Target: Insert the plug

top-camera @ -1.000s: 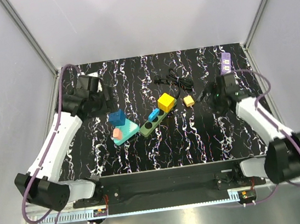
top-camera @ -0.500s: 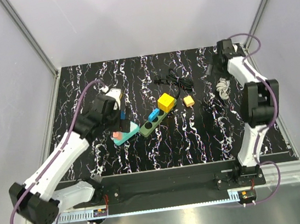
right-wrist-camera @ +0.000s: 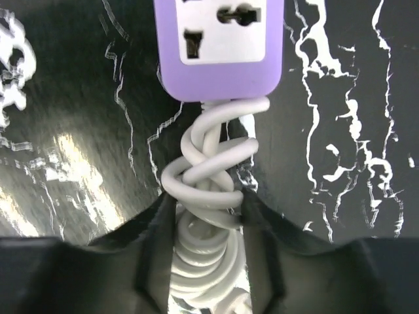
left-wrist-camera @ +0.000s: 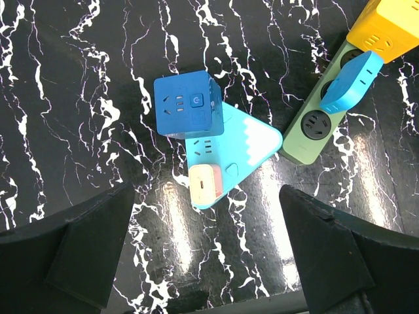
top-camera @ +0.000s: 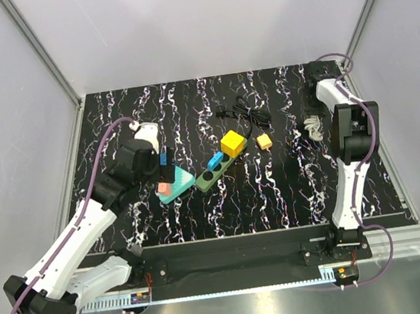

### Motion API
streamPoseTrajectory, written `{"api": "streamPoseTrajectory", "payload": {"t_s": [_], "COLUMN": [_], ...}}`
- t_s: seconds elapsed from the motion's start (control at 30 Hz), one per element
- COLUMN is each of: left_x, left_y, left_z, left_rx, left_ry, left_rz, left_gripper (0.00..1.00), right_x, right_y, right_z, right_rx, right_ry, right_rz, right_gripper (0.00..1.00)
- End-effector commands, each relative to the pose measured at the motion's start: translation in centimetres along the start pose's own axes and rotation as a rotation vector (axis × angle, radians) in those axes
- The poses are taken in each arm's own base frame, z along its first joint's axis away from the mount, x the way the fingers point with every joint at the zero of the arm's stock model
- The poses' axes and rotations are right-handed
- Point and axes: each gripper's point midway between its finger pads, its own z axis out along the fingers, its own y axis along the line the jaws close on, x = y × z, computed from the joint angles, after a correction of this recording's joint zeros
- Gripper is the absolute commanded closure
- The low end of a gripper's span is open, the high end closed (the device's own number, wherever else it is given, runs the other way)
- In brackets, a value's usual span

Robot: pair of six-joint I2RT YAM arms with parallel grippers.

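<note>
In the right wrist view, my right gripper [right-wrist-camera: 206,222] is closing on a coiled white cable [right-wrist-camera: 213,176], one finger on each side of the coil. The cable runs into a purple power strip [right-wrist-camera: 219,46] lying just beyond the fingertips. The plug on this cable is hidden. From above, the coil [top-camera: 312,124] lies at the back right beside the right arm. My left gripper [left-wrist-camera: 206,196] hangs wide open and empty above a teal triangular socket block [left-wrist-camera: 252,147]. That block carries a pink adapter [left-wrist-camera: 206,183] and a blue cube socket [left-wrist-camera: 188,104].
A green power strip [top-camera: 216,170] lies mid-table with a light blue plug [left-wrist-camera: 350,82] in it and a yellow cube socket [top-camera: 232,143] at its far end. A small orange cube [top-camera: 264,141] and a black cable [top-camera: 243,114] lie behind. Frame walls border the table.
The right arm reached into the back right corner and its jaws began closing from wide open onto the white coil. The left arm shifted only slightly above the teal block.
</note>
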Motion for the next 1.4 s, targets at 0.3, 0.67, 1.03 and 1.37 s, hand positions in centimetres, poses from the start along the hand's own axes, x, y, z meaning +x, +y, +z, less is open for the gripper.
{"api": "streamPoseTrajectory", "payload": {"t_s": [0.3,0.67,1.03,1.37], "left_x": [-0.8,-0.9,-1.0,-0.9], "left_y": [-0.9,-0.4,-0.5,-0.8], "left_z": [0.4,0.3,0.2,0.4], "left_rx": [0.032,0.012,0.018,0.027], "left_ry": [-0.031,-0.039,-0.042,-0.036], "left_rz": [0.010,0.013,0.004,0.000], "left_gripper": [0.02,0.02,0.05,0.06], "right_x": [8.7,6.6,7.9,8.9], "right_y": [-3.2,8.8,15.1,17.7], "right_z": [-10.4,-13.6,-10.0,-8.6], "right_rx": [-0.029,-0.334,-0.441,-0.516], "right_ry": [0.096,-0.068,-0.254,-0.160], "right_rz": [-0.028,-0.176,-0.161,-0.174], "right_gripper": [0.21,0.20,0.16,0.22]}}
